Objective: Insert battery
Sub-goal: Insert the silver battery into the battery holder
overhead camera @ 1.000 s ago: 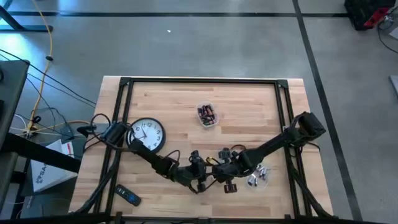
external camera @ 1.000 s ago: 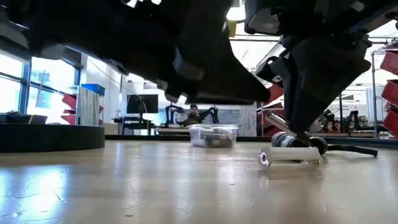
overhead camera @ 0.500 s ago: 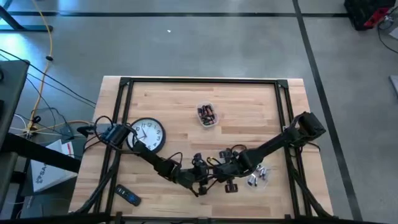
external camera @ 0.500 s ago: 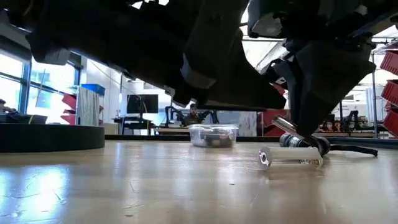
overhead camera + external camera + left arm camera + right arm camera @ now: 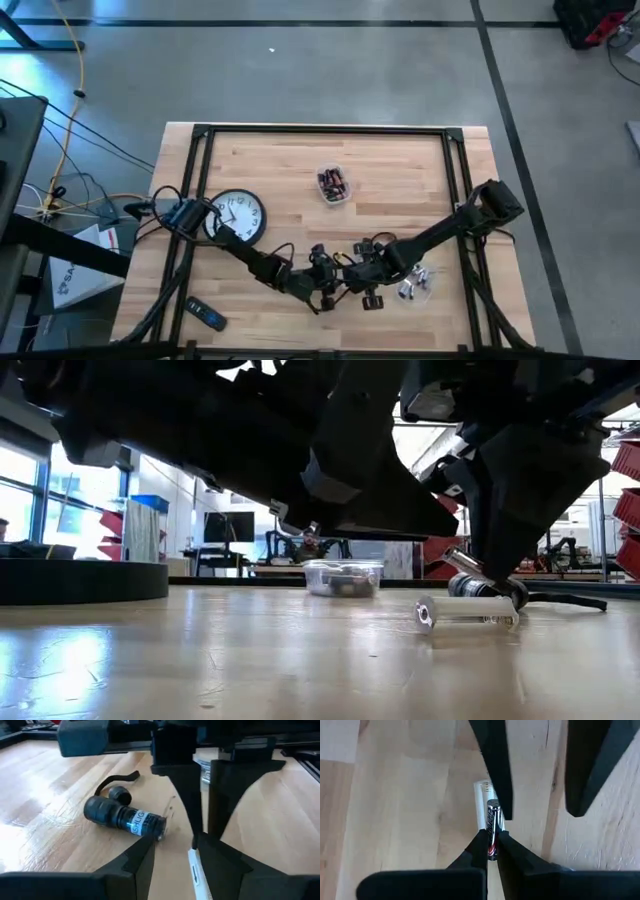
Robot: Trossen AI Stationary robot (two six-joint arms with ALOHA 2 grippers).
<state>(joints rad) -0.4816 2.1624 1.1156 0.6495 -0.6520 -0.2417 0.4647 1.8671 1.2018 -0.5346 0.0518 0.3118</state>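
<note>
My right gripper (image 5: 492,851) is shut on a black and red battery (image 5: 492,822), near the table's front middle (image 5: 358,280). Under it a white tube (image 5: 465,610) lies on its side on the wood. The black flashlight body (image 5: 125,817) lies on its side close by, with its cap (image 5: 120,795) and strap beside it. My left gripper (image 5: 175,865) is open and hovers just left of the right one (image 5: 325,285). Its fingers stand on either side of the white tube's end (image 5: 195,875) and touch nothing. My right gripper pinches the battery's rear end (image 5: 492,845) between its two fingertips. The battery lies along the fingers and sticks out ahead of them, silver cap first. The fingers slant downward toward the table. The battery is clear of the wood, above the white tube (image 5: 482,802).
A clear tub of batteries (image 5: 333,184) stands at the middle far side, and a wall clock (image 5: 238,216) lies at the left. A remote (image 5: 205,315) lies at the front left. Small clear and silver parts (image 5: 412,287) lie right of the grippers.
My left gripper has moved a little toward the table's right edge, closer to the right gripper, still open. The right gripper has kept the battery and stayed nearly where it was.
</note>
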